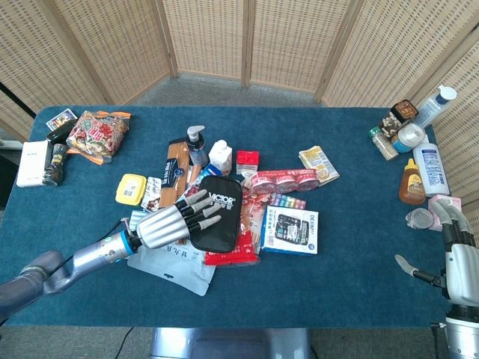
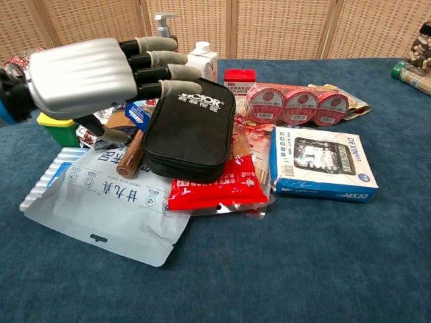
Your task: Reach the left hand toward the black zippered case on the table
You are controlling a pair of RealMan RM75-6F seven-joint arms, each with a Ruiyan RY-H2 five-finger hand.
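Note:
The black zippered case with white VICTOR lettering lies in the middle of the pile, on top of a red packet and a pale plastic pouch. My left hand hovers palm down over the case's left side, fingers apart and stretched across its upper left corner, holding nothing. Whether the fingertips touch the case I cannot tell. My right hand stays at the table's right edge, fingers apart and empty.
Around the case lie a blue calculator box, red tape rolls, a pump bottle, a white carton, a yellow tub and a snack bag. Bottles and jars stand at the right edge.

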